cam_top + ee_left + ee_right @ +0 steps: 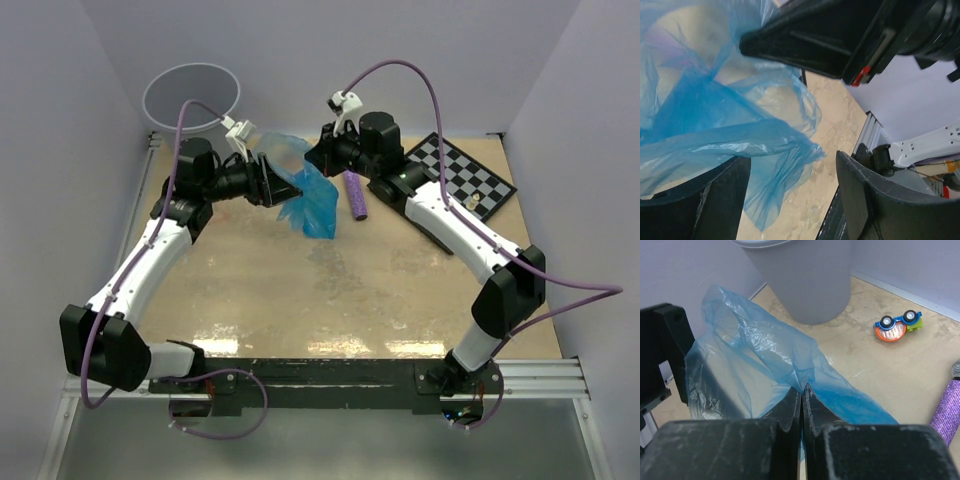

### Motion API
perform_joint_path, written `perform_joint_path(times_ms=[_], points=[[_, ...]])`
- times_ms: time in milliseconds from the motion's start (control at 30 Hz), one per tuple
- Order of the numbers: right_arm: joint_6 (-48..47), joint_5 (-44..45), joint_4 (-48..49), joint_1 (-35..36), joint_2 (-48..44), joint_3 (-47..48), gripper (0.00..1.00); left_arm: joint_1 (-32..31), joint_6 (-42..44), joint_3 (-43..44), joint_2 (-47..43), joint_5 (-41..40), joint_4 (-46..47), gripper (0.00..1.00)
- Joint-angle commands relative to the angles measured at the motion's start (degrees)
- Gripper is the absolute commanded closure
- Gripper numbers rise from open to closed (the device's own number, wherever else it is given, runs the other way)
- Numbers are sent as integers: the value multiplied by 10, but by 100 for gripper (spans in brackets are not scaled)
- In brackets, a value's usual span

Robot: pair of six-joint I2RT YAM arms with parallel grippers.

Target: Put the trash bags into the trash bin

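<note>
The trash bag (315, 205) hung above the bench (300, 290) near the trash bin (190, 97), pinched tight in the right fingers (786, 415) but only draped over the wide-spread left fingers (720, 205), which ought to close on film before both arms carried it over the bin.

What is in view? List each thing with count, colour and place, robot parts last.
trash bag: one, translucent blue, between the two grippers
trash bin: one, grey, far left corner
microphone: one, glittery purple, right of the bag
chessboard: one, black and white, far right
toy car: one, blue, orange and green, near the bin
table: one, beige, underneath everything
left gripper: one, black, open at the bag
right gripper: one, black, shut on the trash bag
</note>
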Motion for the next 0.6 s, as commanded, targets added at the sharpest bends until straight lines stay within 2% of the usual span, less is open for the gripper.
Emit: perform_joint_path(times_ms=[0, 67, 233, 367, 400, 533, 567], points=[[-12, 17, 31, 2, -26, -23, 100, 8, -76, 33, 22, 34, 105, 28], [-13, 18, 32, 2, -32, -33, 100, 7, -83, 35, 34, 29, 113, 31], [-16, 26, 34, 2, -46, -50, 100, 11, -72, 43, 54, -11, 86, 45], [-17, 30, 37, 2, -55, -58, 100, 12, -28, 40, 58, -45, 19, 58], [-17, 30, 38, 2, -57, -60, 100, 12, -11, 38, 58, -53, 5, 64], [-27, 54, 33, -2, -69, -65, 100, 14, 46, 43, 52, -87, -46, 100], [-31, 62, 32, -5, -73, -68, 100, 16, 67, 52, 53, -102, -66, 100]])
